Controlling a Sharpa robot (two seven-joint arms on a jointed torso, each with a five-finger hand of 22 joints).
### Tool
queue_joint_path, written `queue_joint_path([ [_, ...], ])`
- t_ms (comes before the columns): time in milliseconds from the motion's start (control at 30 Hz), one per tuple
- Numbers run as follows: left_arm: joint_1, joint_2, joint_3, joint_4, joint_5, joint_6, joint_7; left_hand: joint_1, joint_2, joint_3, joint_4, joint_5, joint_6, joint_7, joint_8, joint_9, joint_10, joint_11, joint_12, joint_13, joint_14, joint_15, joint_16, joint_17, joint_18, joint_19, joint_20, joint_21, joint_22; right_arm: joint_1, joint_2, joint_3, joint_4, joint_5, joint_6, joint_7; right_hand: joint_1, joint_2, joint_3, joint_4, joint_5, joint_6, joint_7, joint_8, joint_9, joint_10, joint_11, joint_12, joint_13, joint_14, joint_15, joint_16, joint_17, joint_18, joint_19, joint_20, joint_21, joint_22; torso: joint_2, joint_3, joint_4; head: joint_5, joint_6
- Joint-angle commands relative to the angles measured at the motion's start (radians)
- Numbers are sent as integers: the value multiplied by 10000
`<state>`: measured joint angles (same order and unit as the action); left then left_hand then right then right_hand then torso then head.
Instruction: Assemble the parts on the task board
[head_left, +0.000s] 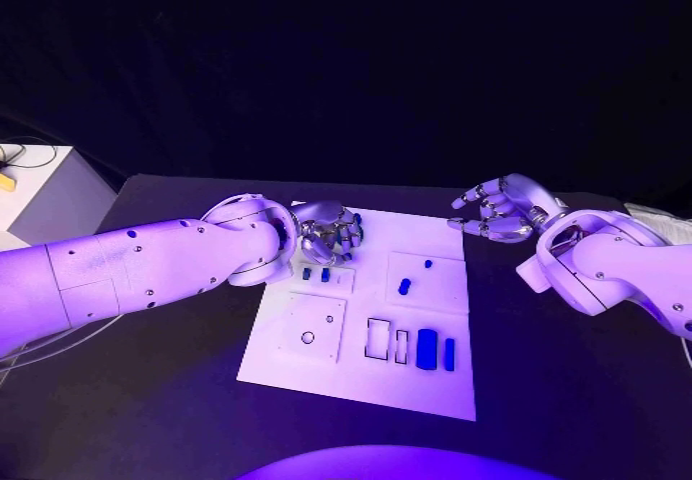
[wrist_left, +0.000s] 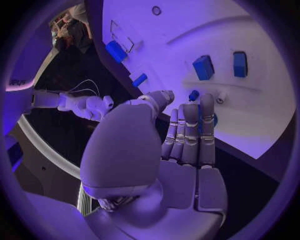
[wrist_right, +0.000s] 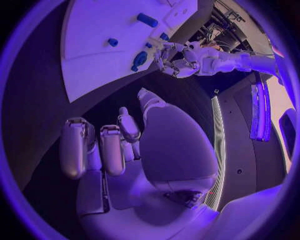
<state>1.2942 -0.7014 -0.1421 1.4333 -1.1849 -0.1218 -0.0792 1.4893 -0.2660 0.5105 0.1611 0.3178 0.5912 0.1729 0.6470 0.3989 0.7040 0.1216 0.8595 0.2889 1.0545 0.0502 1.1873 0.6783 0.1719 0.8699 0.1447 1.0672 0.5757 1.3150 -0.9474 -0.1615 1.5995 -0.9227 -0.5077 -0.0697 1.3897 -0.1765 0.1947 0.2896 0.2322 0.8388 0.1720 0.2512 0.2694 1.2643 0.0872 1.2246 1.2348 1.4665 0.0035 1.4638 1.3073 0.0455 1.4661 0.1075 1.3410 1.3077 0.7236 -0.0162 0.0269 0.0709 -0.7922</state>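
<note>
Lying on the black tabletop (head_left: 173, 400), the board (head_left: 433, 385) is carrying blue parts (head_left: 427, 347). The left hand (head_left: 330, 232) is hovering over its far corner, fingers (wrist_left: 190, 131) partly open and empty. The right hand (head_left: 500, 208) is hanging beside the board, fingers (wrist_right: 75, 146) curled, holding nothing.
</note>
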Motion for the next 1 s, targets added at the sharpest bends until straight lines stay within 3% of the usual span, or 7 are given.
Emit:
queue_joint_path([
  [33,-40,157,-45,-162,-1465,-357,333,2,-90,-52,-26,-53,201,121,-28,-116,-4,-12,-46,-74,171,-15,163,139,136,57,3,66,13,-8,12,0,5,-203,-11,113,-73,20,-11,-6,53,-98,-1,44,-13,-55,-9,-37,-12,531,62,-33,1013,77,-30,58,-37,1309,15,-1,-9,-13,26],
  [233,-94,343,-95,-381,-1998,-285,43,-105,-139,-109,-39,-89,554,-25,-181,-526,17,-61,-79,-302,810,-51,778,753,136,268,-30,195,42,-9,14,0,10,-212,-12,114,-66,27,-3,-7,56,-98,-1,45,-13,-56,-9,-37,-12,530,62,-34,1012,77,-29,57,-38,1310,19,5,-14,-15,31],
  [667,-137,575,-105,-599,-2534,-525,-142,-52,-135,-111,-144,-83,863,-164,-375,-896,-258,-16,-192,-527,705,-25,875,483,131,306,-17,231,41,-15,26,0,8,-215,0,117,-56,39,9,-8,65,-99,-1,47,-14,-56,-9,-36,-13,534,61,-27,1022,75,-26,57,-32,1313,28,11,-8,-31,19],
  [1000,-139,671,-101,-686,-2560,126,-359,9,-9,67,-231,-86,1353,-211,-536,-1168,-71,-27,1,-601,920,-25,1217,755,135,320,-15,400,129,-24,32,1,7,-215,8,114,-48,54,24,-6,77,-98,-1,49,-14,-44,-10,-22,-2,540,61,-15,1042,70,-14,56,-9,1327,22,16,-2,-55,-44],
])
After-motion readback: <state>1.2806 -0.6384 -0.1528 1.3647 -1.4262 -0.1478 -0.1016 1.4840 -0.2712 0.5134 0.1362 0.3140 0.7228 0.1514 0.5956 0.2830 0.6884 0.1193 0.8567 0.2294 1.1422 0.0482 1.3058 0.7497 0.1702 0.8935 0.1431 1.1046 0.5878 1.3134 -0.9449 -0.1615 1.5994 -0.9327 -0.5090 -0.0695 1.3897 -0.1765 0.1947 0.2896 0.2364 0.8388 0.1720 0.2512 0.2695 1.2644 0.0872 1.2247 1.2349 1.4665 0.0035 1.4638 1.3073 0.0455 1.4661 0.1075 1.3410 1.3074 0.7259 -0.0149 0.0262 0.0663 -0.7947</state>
